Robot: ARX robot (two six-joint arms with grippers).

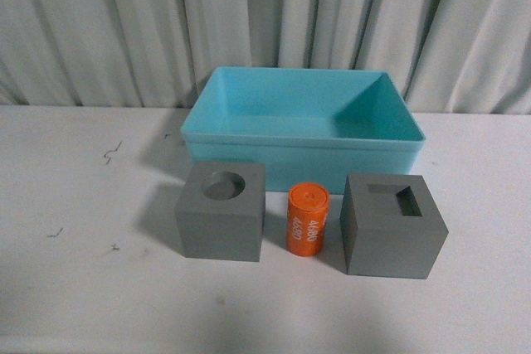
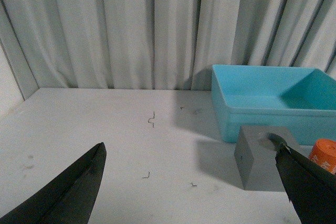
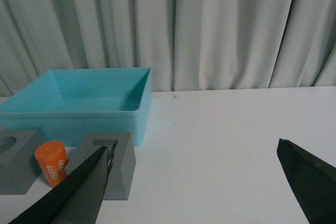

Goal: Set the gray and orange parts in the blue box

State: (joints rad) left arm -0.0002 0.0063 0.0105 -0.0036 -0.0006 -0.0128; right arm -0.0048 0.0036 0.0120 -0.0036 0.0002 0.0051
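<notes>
Parts all stand outside the blue box [image 1: 303,159], in a row just in front of its near wall: the gray cube with a round recess [image 1: 221,221] before the box's left half, the gray cube with a square recess [image 1: 392,238] before its right end, the orange cylinder [image 1: 307,221] between them, close to both and apparently touching neither. The box looks empty, so the step in hand is a first pick. The left gripper [image 2: 189,146] and the right gripper [image 3: 192,145] are both spread wide with nothing between the fingers. Each cube probably wants a descent from above, fingers on two flat opposite faces — better the faces toward and away from the box, since a finger on the inner side would crowd the cylinder. The lift must clear the box's rim before crossing it. The white table [image 1: 75,288] lies open to either side of the box; the curtain [image 1: 99,31] hangs right behind it — little room there.
</notes>
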